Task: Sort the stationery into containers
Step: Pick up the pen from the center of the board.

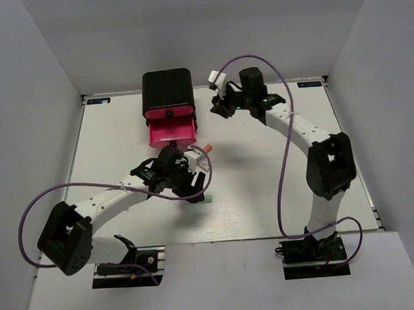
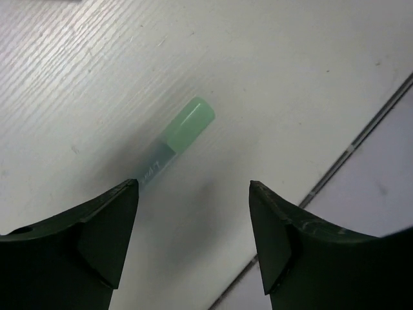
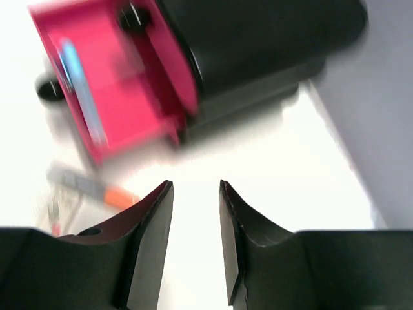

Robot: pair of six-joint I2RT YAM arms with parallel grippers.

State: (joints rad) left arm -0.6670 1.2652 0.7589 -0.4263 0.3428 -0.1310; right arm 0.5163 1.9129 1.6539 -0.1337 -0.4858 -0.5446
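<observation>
The black cabinet (image 1: 166,88) stands at the back with one pink-red drawer (image 1: 172,132) pulled out. A light blue pen (image 3: 80,90) lies inside that drawer (image 3: 129,103). On the table just in front of the left fingertips lies a green pen (image 2: 177,139), also visible beside the arm from above (image 1: 207,198). My left gripper (image 2: 193,187) hovers over it, open and empty. A grey marker with an orange tip (image 1: 205,149) rests right of the drawer (image 3: 97,187). My right gripper (image 3: 195,184) is open and empty, to the right of the cabinet (image 1: 221,106).
Grey walls enclose the white table (image 1: 265,193) on three sides. A dark seam (image 2: 361,139) runs along the table's front edge. Purple cables (image 1: 284,157) loop from both arms.
</observation>
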